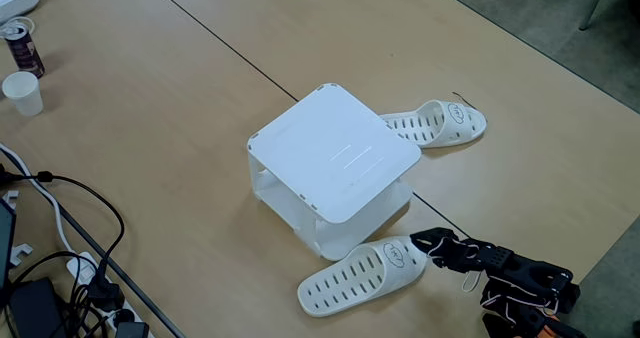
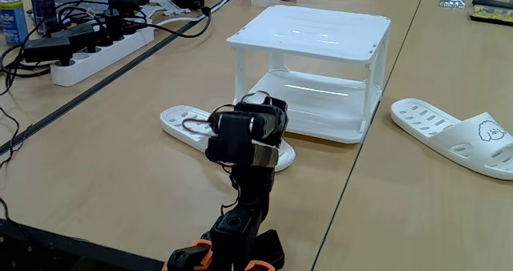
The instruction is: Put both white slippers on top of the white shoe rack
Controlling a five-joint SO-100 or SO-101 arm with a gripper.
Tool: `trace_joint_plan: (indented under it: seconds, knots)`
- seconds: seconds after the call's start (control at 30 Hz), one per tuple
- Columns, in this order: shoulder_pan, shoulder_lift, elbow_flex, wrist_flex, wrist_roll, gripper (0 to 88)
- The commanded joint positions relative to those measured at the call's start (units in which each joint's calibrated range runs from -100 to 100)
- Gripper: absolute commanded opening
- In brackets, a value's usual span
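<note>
The white shoe rack (image 1: pixel 335 153) (image 2: pixel 309 34) stands mid-table with its flat top bare. One white slipper (image 1: pixel 437 124) (image 2: pixel 457 135) lies on the table beside the rack, its strap bearing a small dark face drawing. The other white slipper (image 1: pixel 355 278) (image 2: pixel 183 120) lies sole-down in front of the rack. My black gripper (image 1: pixel 423 248) is at this slipper's strap end, its fingers touching, straddling or just above the strap. I cannot make out how far apart the jaws stand. In the fixed view from behind the arm, the wrist (image 2: pixel 244 139) hides the fingertips and the strap.
A power strip (image 2: pixel 96 45) with tangled cables (image 1: pixel 60 268) lies along one table side. A paper cup (image 1: pixel 22 92) and a drink can (image 1: pixel 22 46) stand nearby. The table edge (image 1: pixel 600 268) runs close to the arm's base.
</note>
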Motion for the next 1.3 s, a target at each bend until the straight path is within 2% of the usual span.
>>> trace_joint_plan:
  seconds: [0.0, 0.23, 0.37, 0.47, 0.77, 0.9, 1.27]
  knots:
    - [-0.28, 5.55, -3.38, -0.03, 0.42, 1.3]
    - [-0.6, 13.46, -5.99, -2.62, 0.42, 2.2]
    - [-1.92, 14.8, -5.99, -8.49, 0.42, 11.2]
    - [-1.92, 14.97, -5.99, -10.56, 0.42, 14.4]
    - [-2.58, 14.89, -5.99, -17.2, 0.42, 16.5]
    - [-6.77, 14.55, -5.99, -19.53, 0.42, 19.5]
    - [-16.97, 14.8, -7.8, -19.62, 0.42, 19.5]
